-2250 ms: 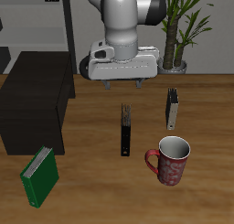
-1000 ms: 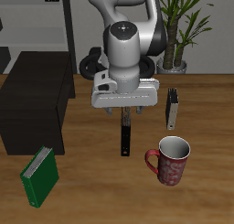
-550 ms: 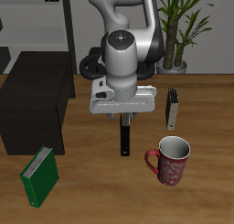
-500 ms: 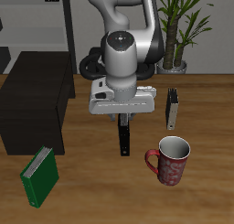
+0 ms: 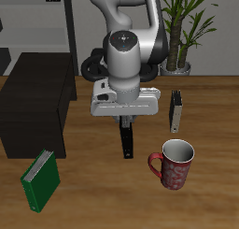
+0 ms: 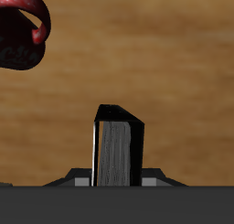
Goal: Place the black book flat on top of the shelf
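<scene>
The black book (image 5: 127, 139) stands upright on its edge on the wooden table, near the middle. My gripper (image 5: 126, 119) is lowered straight over it and covers its upper part. In the wrist view the book (image 6: 117, 147) fills the gap between my fingers (image 6: 83, 181), which sit against its two sides, so the gripper looks shut on it. The book's lower edge is at the table. The shelf (image 5: 33, 102), a low dark cabinet with a flat top, stands at the table's side, away from the gripper.
A dark red mug (image 5: 175, 164) stands near the front, beside the black book; it also shows in the wrist view (image 6: 18, 31). A small grey-black book (image 5: 175, 111) stands farther back. A green book (image 5: 40, 181) leans in front of the shelf. A potted plant (image 5: 182, 27) and a grey rack (image 5: 37, 18) are at the back.
The arm came down from above the table onto the black book. In the last half second it has stayed nearly still over the book.
</scene>
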